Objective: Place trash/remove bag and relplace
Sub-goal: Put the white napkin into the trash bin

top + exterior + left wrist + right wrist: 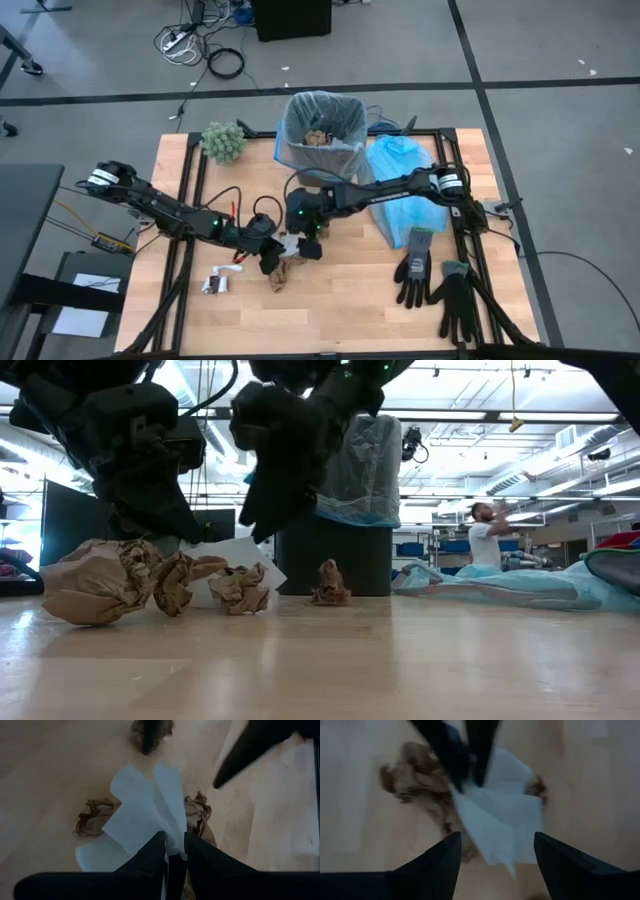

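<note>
High view:
— What did it show?
— Both grippers met mid-table, the left gripper [268, 262] and right gripper [310, 246] over brown scraps [281, 272]. The bag [322, 125] lined the black bin [320, 178] at the table's far edge.

Low view?
— Crumpled brown scraps lay on the table, the white paper [240, 555] held in the left gripper (a person stood far behind).

Left wrist view?
— Its fingers [152, 852] were clamped on the white paper.

Right wrist view?
— Its fingers [440, 857] stood wide apart above that paper, holding nothing.
</note>
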`<state>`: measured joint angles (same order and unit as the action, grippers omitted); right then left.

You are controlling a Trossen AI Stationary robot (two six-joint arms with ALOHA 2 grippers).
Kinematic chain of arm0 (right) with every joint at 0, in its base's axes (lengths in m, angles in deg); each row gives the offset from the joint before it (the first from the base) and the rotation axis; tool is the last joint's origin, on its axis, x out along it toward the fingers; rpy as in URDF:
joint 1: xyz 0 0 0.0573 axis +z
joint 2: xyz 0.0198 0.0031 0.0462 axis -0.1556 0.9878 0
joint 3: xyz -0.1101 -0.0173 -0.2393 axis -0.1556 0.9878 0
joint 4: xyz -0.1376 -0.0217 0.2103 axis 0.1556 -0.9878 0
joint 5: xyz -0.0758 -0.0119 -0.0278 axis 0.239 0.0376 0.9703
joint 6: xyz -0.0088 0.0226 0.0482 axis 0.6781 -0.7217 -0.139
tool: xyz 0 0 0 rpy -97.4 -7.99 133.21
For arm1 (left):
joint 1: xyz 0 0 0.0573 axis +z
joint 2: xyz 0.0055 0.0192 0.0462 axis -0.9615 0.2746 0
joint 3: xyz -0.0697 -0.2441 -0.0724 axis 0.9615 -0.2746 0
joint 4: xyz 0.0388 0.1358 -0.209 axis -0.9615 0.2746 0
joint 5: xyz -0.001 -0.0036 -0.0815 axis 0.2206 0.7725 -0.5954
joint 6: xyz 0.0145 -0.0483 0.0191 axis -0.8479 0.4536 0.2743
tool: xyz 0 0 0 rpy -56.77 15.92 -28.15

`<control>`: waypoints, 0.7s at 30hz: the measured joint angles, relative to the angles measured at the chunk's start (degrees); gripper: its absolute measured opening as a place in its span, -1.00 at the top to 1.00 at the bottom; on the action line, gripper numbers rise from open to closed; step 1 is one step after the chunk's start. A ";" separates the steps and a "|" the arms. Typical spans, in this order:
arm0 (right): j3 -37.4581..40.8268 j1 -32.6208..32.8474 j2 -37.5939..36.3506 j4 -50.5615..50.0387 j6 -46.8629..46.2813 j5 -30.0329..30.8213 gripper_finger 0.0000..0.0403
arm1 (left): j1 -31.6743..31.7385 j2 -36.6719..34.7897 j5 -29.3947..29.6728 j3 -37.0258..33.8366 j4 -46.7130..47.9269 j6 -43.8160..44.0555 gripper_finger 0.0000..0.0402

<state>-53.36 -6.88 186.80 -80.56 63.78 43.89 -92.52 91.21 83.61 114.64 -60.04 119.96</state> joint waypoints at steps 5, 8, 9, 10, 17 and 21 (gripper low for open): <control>-0.02 0.28 2.17 1.86 0.76 -2.16 -0.12 | 0.09 0.00 0.26 0.00 -0.10 -0.14 0.59; -0.12 0.24 3.90 2.91 0.11 -2.27 -0.01 | 0.09 0.00 0.72 -0.04 -0.20 -0.22 0.59; -0.10 0.20 4.50 2.70 -0.90 -2.47 0.03 | 0.09 0.00 0.77 -0.04 -0.59 -0.23 0.59; -0.06 0.18 5.12 2.68 -2.06 -2.56 0.08 | 0.09 0.00 0.77 -0.04 -0.77 -0.23 0.59; -0.04 0.17 5.62 2.88 -3.92 -2.28 0.84 | 0.09 -0.02 0.96 -0.04 -1.61 1.09 0.59; -0.76 0.19 4.23 1.73 -2.17 -1.61 0.98 | 0.63 -0.05 0.95 0.36 -1.58 4.81 0.59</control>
<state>-54.12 -6.69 191.03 -78.83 61.62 42.29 -91.89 91.16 84.56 115.00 -61.63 124.76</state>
